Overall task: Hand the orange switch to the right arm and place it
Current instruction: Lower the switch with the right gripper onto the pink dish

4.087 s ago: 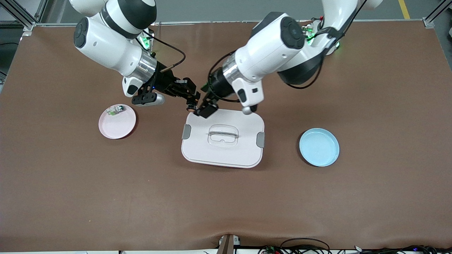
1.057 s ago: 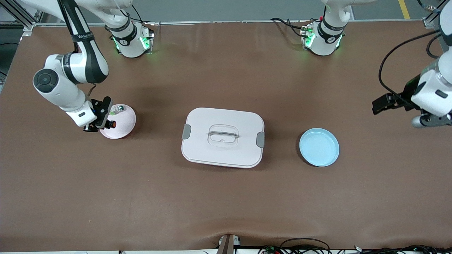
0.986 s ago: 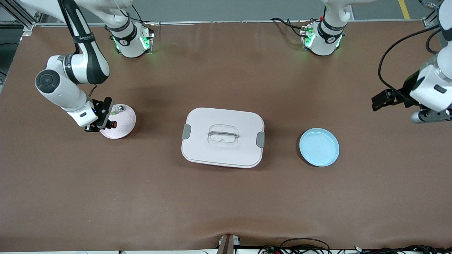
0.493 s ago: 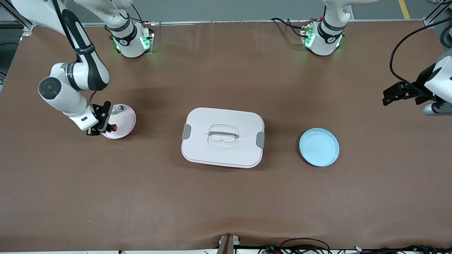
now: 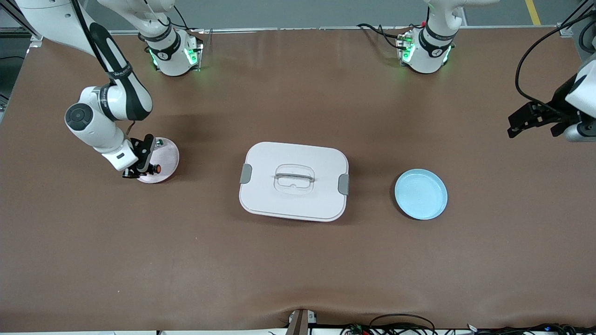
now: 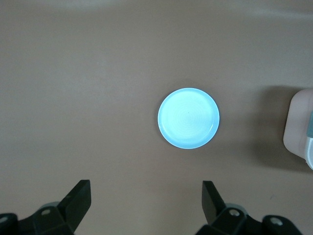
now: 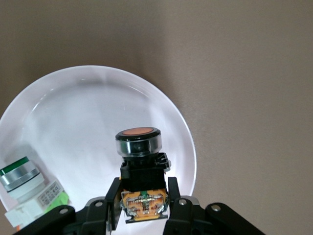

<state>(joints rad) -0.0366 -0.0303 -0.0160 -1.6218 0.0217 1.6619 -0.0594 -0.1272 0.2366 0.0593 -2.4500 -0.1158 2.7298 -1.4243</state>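
Right gripper, mine, clamped on the orange switch by its boxy black body, round face outward, over the pink plate toward the right arm's end of the table: item judged light, rigid, smooth-capped; left gripper spread, waiting.

You can't tell whether the orange switch touches the pink plate; the clear-and-green part beside it is cut off.
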